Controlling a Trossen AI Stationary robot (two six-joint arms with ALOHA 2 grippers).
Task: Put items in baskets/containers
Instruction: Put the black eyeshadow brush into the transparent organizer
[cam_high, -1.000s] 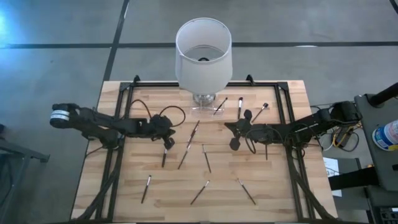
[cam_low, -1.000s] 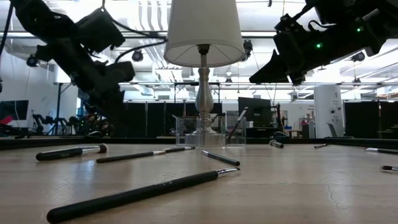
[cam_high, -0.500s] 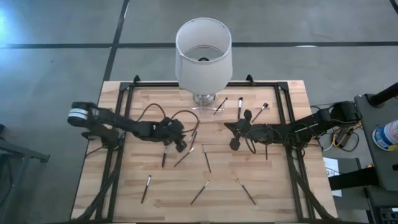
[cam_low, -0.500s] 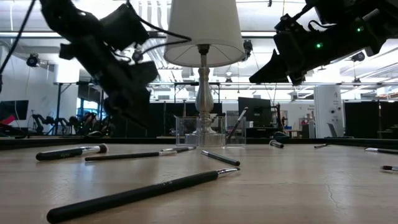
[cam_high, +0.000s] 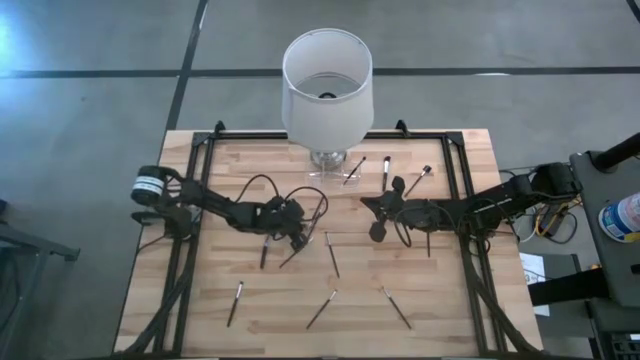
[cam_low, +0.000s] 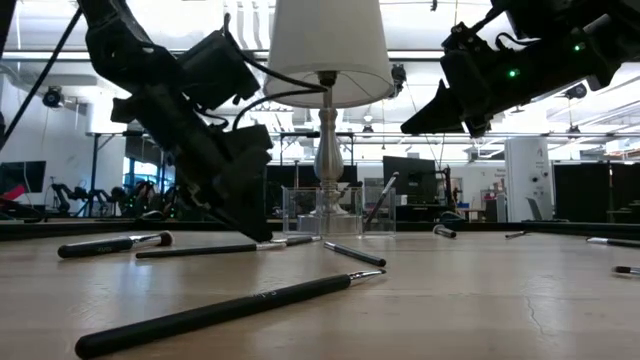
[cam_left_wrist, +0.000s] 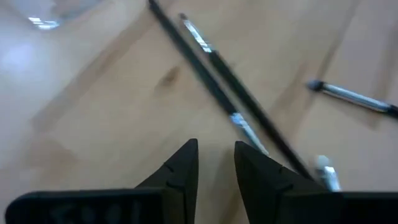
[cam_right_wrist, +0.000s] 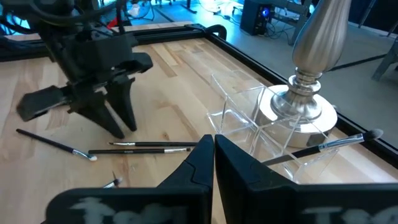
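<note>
Now mid-pick: left gripper (cam_high: 292, 236) low over table centre, fingertips down almost at the wood, parted by a narrow gap, holding nothing. Directly ahead of the tips in the left wrist view, two makeup brushes (cam_left_wrist: 214, 93) lying side by side, near touching, slanted across the boards. Best done by settling the jaws across one shaft only, probably the nearer one, near its silvery ferrule (cam_left_wrist: 244, 127), then closing squarely so the thin stick does not roll or drag its neighbour. Worth keeping the tips just off the wood to avoid scraping. Clear acrylic holder (cam_right_wrist: 249, 118) at the far edge beside the lamp base (cam_right_wrist: 305, 106), one brush already leaning in it; other brushes scattered over the near table. Right gripper (cam_high: 378, 218) hovering right of centre, fingers closed together, empty, waiting.
</note>
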